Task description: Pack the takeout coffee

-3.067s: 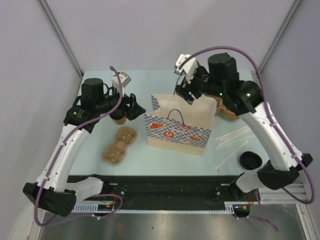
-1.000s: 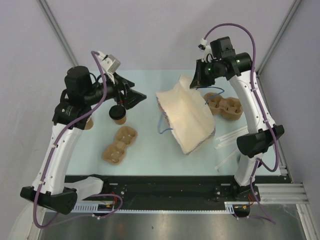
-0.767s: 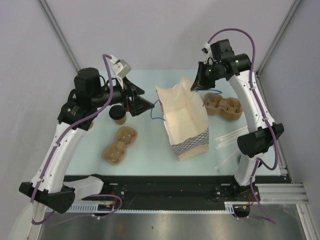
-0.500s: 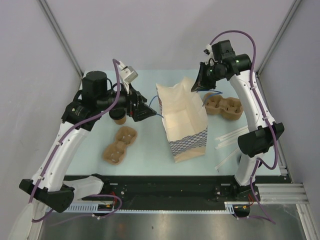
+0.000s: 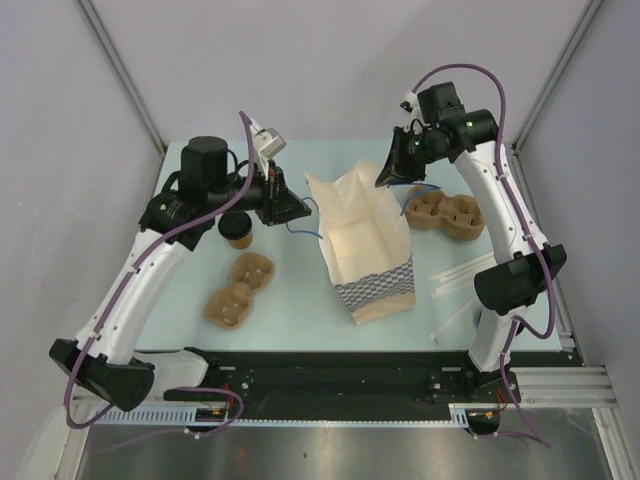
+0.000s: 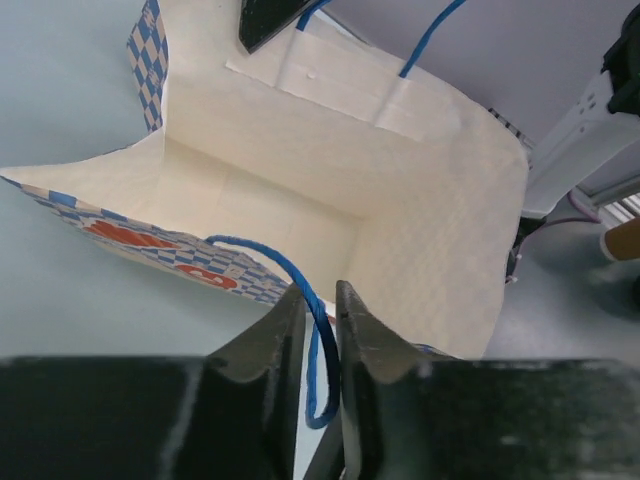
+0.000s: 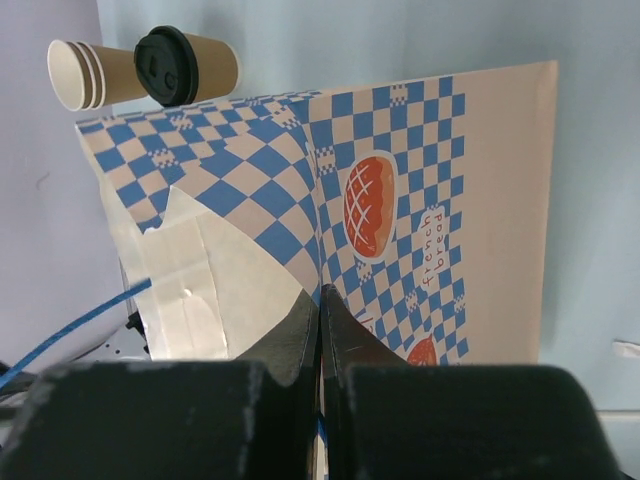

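Observation:
The takeout coffee (image 5: 236, 228), a small brown cup with a black lid, stands at the left just under my left arm; the right wrist view shows it too (image 7: 185, 65). A checked paper bag (image 5: 365, 235) lies tilted mid-table, its mouth facing up and back and its cream inside (image 6: 400, 230) empty. My left gripper (image 5: 297, 210) is at the mouth, and its jaws (image 6: 320, 300) have narrowed onto the near blue handle (image 6: 255, 250). Over at the far rim, my right gripper (image 5: 385, 178) is shut on the bag beside its other handle (image 7: 320, 295).
A stack of lidless brown cups (image 7: 85, 75) lies beside the coffee. One pulp cup carrier (image 5: 240, 290) sits front left and another (image 5: 445, 215) at the back right. White straws (image 5: 465, 275) lie to the right of the bag.
My left gripper moved right from above the coffee to the bag's mouth and closed around the near handle. The right gripper closed on the bag's far rim.

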### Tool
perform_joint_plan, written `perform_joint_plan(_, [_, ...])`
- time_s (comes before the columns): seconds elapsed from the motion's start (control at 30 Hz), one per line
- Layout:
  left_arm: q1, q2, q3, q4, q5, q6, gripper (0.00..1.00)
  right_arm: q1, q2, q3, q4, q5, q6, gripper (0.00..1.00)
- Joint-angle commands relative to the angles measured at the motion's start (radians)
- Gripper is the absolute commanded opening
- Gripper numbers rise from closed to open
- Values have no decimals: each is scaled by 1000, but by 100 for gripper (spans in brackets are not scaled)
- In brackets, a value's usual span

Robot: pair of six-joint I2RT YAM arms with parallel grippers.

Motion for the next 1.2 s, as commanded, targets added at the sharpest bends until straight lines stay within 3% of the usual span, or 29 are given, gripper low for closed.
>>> perform_joint_plan(0.0, [3,29,43,-9,40,2,14,-12,-40,8,17,-59,22,0])
perform_joint_plan(0.07, [20,33,90,-45,63,19,0,-29,-51,-13,17,-79,25,0])
perform_joint_plan(0.23, [64,44,141,-119,120,61,0,-61,-101,-169,12,-162,9,0])
perform_joint_plan(0.3, [72,44,127,-147,131,83,0,-67,-138,-211,11,-199,5,5])
perform_joint_plan(0.33, [80,41,121,-153,126,90,0,-69,-151,-232,9,-207,2,11])
perform_joint_plan(0.37, [84,41,107,-157,121,94,0,-70,-160,-264,9,-216,-3,24])
perform_joint_plan(0.43, [95,38,92,-154,120,99,0,-69,-187,-291,11,-236,-26,28])
perform_joint_plan(0.53, [95,27,51,-148,124,107,0,-70,-206,-292,14,-234,-76,51])
perform_joint_plan(0.57, [95,21,31,-147,123,134,0,-72,-207,-271,15,-225,-93,64])
perform_joint_plan(0.6, [95,18,22,-145,120,139,0,-72,-212,-259,18,-227,-116,72])
perform_joint_plan(0.7, [95,4,0,-147,123,148,0,-64,-221,-188,51,-227,-236,88])
perform_joint_plan(0.77, [95,-11,-17,-136,124,147,0,-43,-215,-131,71,-221,-417,96])
perform_joint_plan(0.83, [95,-25,-35,-133,121,142,0,8,-189,-21,57,-210,-555,100])
perform_joint_plan(0.97, [96,-48,-72,-121,106,133,0,183,-134,146,12,-23,-841,100])
perform_joint_plan(1.03, [100,-57,-101,-115,97,125,0,293,-120,151,8,55,-915,100])
perform_joint_plan(1.17, [106,-67,-158,-121,30,114,0,398,-99,90,20,186,-1031,97])
